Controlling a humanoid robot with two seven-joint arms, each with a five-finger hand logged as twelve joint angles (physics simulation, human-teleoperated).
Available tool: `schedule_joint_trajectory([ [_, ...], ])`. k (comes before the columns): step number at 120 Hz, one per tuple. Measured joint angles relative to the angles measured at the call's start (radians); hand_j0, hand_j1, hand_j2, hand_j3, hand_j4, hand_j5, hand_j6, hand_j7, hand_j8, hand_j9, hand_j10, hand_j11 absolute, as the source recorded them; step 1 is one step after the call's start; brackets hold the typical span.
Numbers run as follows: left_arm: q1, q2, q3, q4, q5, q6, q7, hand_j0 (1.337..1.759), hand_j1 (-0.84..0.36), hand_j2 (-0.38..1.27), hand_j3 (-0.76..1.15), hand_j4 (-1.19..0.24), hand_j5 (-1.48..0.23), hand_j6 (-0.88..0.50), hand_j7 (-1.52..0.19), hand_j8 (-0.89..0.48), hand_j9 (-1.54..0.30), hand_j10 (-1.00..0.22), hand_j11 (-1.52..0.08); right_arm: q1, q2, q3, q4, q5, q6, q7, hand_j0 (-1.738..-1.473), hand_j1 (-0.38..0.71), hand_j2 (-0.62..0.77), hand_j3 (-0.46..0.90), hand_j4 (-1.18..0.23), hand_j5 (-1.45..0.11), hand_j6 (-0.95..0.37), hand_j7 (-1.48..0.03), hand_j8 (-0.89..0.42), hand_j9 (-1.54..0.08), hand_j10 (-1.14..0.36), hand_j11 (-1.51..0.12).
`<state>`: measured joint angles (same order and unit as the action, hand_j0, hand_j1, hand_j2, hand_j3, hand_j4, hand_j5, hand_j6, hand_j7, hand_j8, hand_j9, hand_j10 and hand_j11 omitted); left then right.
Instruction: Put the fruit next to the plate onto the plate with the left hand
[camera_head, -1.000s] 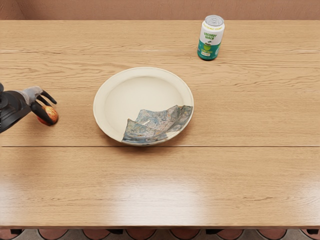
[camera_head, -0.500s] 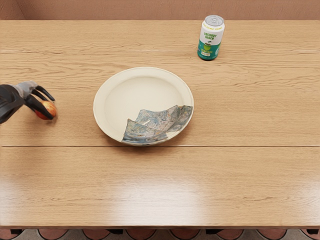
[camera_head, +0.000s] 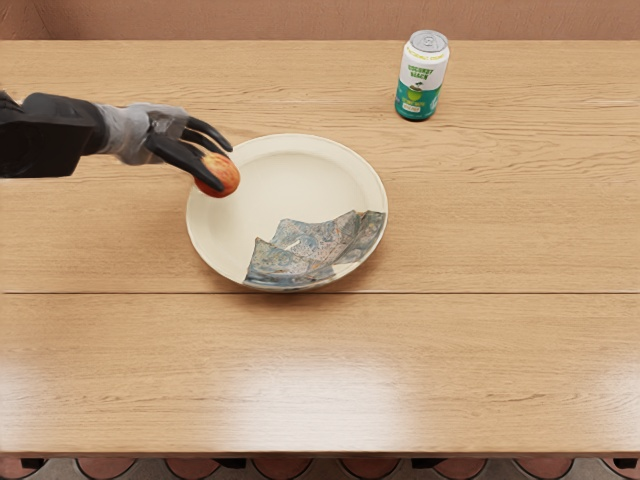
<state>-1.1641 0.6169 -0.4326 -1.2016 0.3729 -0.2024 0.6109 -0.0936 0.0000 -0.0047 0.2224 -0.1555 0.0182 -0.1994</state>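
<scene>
Left hand (camera_head: 172, 140) is clamping the fruit (camera_head: 222, 175) in curled fingers, holding it at the left rim of the plate (camera_head: 300, 141) — carry step, judging by position. Next move is calling for reaching inward over bare plate, clear of the patterned sheet (camera_head: 315, 250), then releasing.

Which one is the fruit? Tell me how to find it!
Find the big cream plate in the middle of the wooden table. At its left rim, the left hand holds the fruit. It is small, round and red-orange, unlike the tall green can behind.
</scene>
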Motion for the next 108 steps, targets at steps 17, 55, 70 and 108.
schedule_joint_trajectory([
  [17, 0.000, -0.043, -0.022, 0.000, -0.009, -0.015, 0.000, 1.658, -0.36, 0.49, 0.00, -0.64, -0.92, -0.46, -0.88, -0.43, -0.88, -0.60, -0.87, 0.000, 0.000, 0.000, 0.000, 0.000, 0.000, 0.000, -1.658, -0.32, 0.00, 0.00, -0.02, -0.03, -0.02, -0.03, -0.02, -0.03, -0.02, -0.03],
  [55, 0.035, -0.060, -0.020, 0.005, -0.005, -0.018, 0.000, 1.657, -0.28, 0.38, 0.00, -0.59, -0.81, -0.46, -0.79, -0.42, -0.80, -0.56, -0.79, 0.000, 0.000, 0.000, 0.000, 0.000, 0.000, 0.000, -1.658, -0.32, 0.00, 0.00, -0.02, -0.03, -0.02, -0.03, -0.02, -0.03, -0.02, -0.03],
  [70, 0.047, -0.059, -0.017, 0.006, -0.001, -0.019, 0.000, 1.657, -0.08, 0.22, 0.00, -0.39, -0.54, -0.32, -0.53, -0.30, -0.53, -0.37, -0.53, 0.000, 0.000, 0.000, 0.000, 0.000, 0.000, 0.000, -1.658, -0.32, 0.00, 0.00, -0.02, -0.03, -0.02, -0.03, -0.02, -0.03, -0.02, -0.03],
  [108, 0.085, 0.021, -0.106, 0.009, -0.009, -0.018, 0.000, 1.658, 0.21, 0.05, 0.00, -0.12, -0.17, -0.11, -0.16, -0.10, -0.16, -0.12, -0.16, 0.000, 0.000, 0.000, 0.000, 0.000, 0.000, 0.000, -1.658, -0.32, 0.00, 0.00, -0.02, -0.03, -0.02, -0.03, -0.02, -0.03, -0.02, -0.03],
])
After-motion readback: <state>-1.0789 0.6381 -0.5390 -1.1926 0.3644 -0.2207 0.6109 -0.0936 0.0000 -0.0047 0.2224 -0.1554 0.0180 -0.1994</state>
